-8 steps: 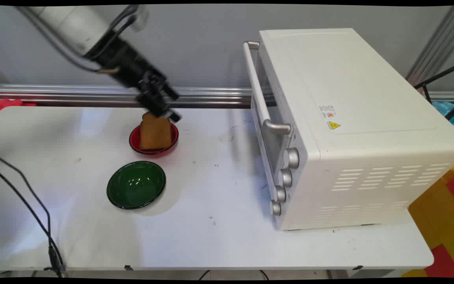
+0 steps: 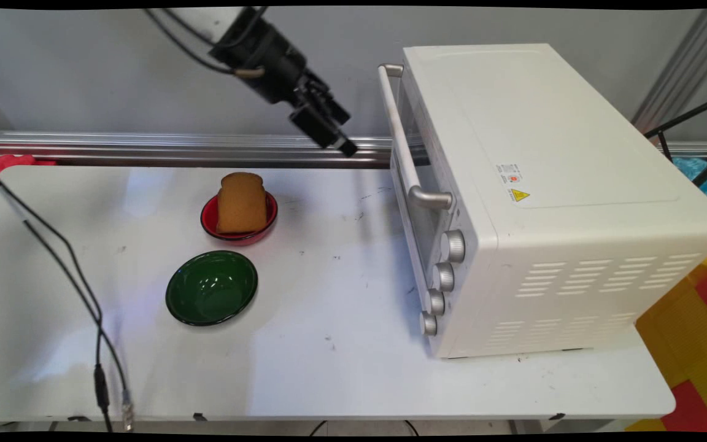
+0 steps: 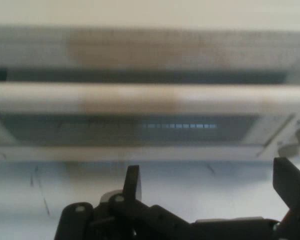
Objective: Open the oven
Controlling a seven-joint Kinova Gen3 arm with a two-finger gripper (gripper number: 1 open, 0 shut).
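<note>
The gripper hangs high over the far side of the table, just left of the oven and level with the upper part of its door handle. It holds nothing. In the hand view its two fingers stand spread wide apart, with only bare table and the oven's front between them. That view looks straight at the oven door: the long pale handle runs across the picture with the dark window glass behind it.

The toast stands on edge in the red bowl, left of the gripper and nearer than it, well apart from the fingers. Just nearer than that sits the green bowl, with nothing in it.

The oven door is shut, its handle untouched, and four knobs run down the front's near end. So as things lie, the bread rests in its bowl and the oven is closed.
</note>
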